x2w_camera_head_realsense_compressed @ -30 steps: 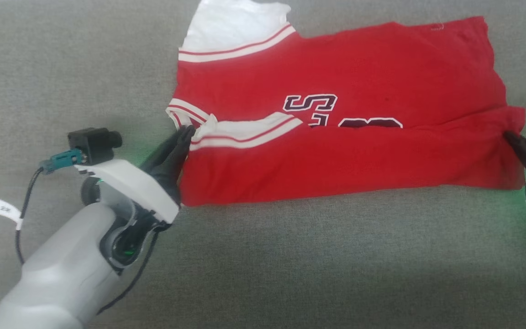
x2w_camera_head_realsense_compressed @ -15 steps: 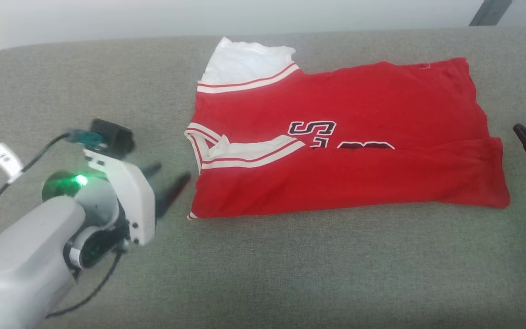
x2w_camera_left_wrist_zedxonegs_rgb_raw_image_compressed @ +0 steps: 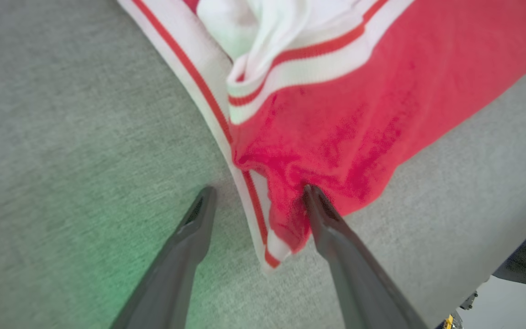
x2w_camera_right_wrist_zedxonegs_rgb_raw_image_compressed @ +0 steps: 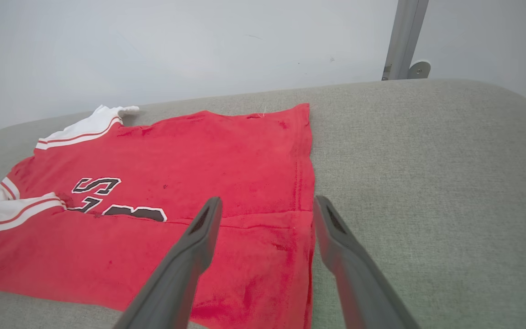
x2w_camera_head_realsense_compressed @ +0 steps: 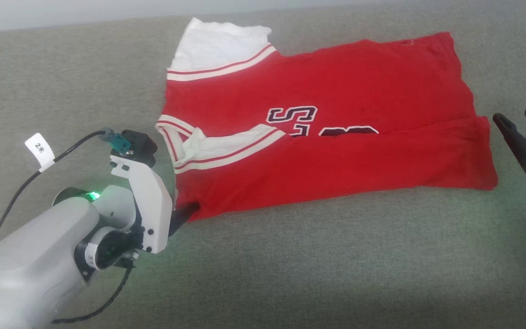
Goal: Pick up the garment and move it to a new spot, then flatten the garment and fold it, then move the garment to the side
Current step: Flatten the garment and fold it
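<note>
The head camera looks down from above at the whole shirt [x2w_camera_head_realsense_compressed: 327,151] on the grey pad [x2w_camera_head_realsense_compressed: 290,274]. The left wrist camera sits very close to the shirt's striped corner, looking along the left gripper [x2w_camera_left_wrist_zedxonegs_rgb_raw_image_compressed: 258,189]. The right wrist camera looks low across the pad from the hem end, farther back, and shares the letters [x2w_camera_right_wrist_zedxonegs_rgb_raw_image_compressed: 96,185] with the head view.

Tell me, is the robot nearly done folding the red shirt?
About halfway, I think. Done: the shirt lies flat on the grey cushion with its near edge folded up over the letters. In hand: nothing is held; the left gripper is open around the shirt's near left corner, and the right gripper is open, beside the right edge. Left: more folding, then moving it aside.
</note>
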